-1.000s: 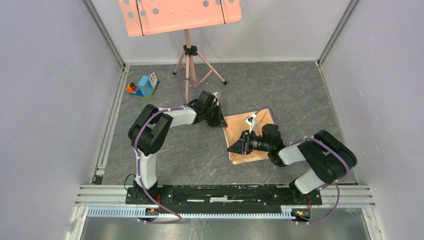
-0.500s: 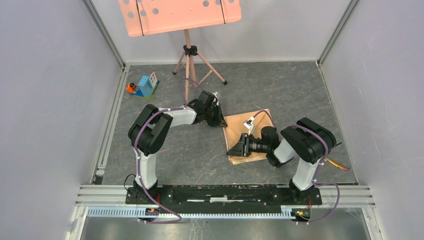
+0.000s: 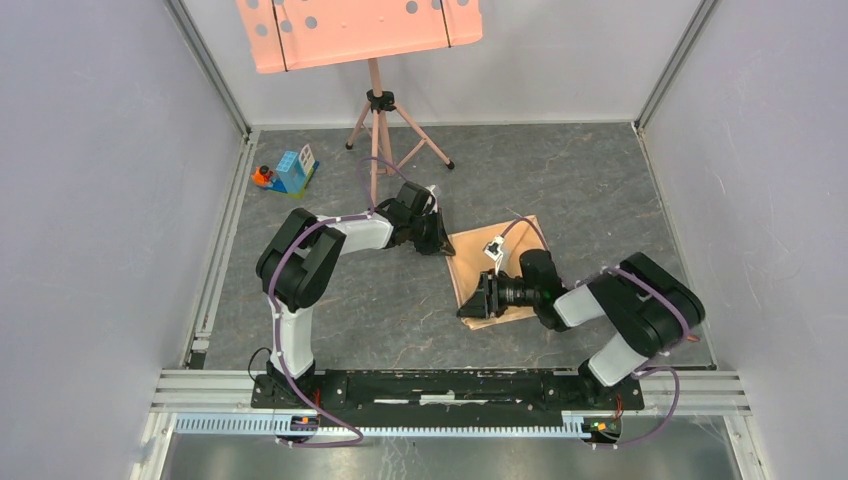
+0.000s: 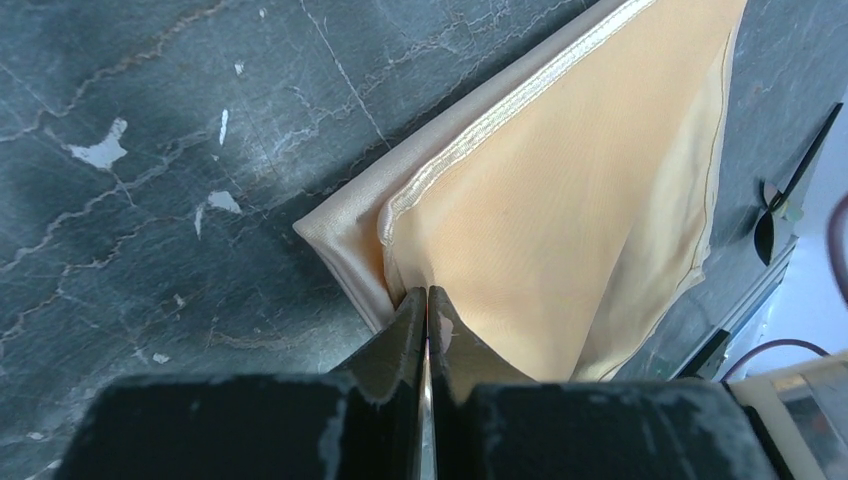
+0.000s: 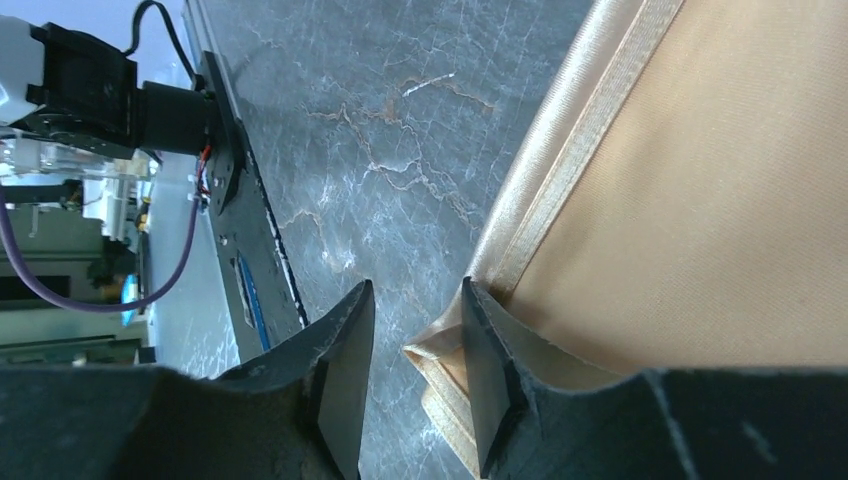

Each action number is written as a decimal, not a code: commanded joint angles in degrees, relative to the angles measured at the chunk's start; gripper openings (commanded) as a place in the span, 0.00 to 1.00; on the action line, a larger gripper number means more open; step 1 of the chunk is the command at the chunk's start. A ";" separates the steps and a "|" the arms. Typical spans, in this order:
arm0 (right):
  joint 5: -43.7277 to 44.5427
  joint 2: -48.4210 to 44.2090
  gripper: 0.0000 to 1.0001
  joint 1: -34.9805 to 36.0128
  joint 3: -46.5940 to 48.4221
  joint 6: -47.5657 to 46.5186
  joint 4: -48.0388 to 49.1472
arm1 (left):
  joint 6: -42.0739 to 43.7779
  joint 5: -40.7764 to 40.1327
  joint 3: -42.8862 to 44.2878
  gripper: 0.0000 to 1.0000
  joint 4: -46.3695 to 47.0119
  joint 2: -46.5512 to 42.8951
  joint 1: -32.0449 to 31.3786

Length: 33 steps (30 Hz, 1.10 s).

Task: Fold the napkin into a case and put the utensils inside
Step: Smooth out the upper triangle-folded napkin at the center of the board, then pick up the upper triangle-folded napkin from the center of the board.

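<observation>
The peach-orange napkin lies folded flat on the dark table, between the two grippers. My left gripper sits at its far-left corner. In the left wrist view its jaws are shut on the cloth's top layer, and creases run out from the tips. My right gripper is at the near-left corner. It stands open, the folded corner lies between its fingers, and one finger rests over the cloth. A slim black piece, perhaps one of the utensils, shows beyond the napkin. No finished case is visible.
A salmon-pink perforated music-stand tray on a tripod stands at the back. A small toy block house sits at the back left. Grey walls close in both sides. The arms' mounting rail runs along the near edge.
The right gripper's jaws have spread wider around the napkin's near-left corner, and the right arm's elbow has shifted. The left gripper stays shut in place.
</observation>
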 commanded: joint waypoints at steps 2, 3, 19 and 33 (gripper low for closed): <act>4.96 -11.54 0.48 0.49 6.54 -11.33 -25.03 | 0.72 1.15 0.78 0.12 -2.69 -3.32 0.27; 6.51 -13.59 0.49 0.48 8.00 -13.71 -29.95 | 0.67 1.53 0.93 0.13 -2.78 -3.87 0.26; 50.04 -16.96 0.62 20.06 33.56 -23.97 -75.35 | 3.07 -0.56 -4.54 0.52 -9.65 -24.93 2.21; 56.02 -2.97 0.49 27.53 42.89 -20.22 -81.46 | 1.30 -2.76 -25.59 0.57 -10.55 -48.17 4.13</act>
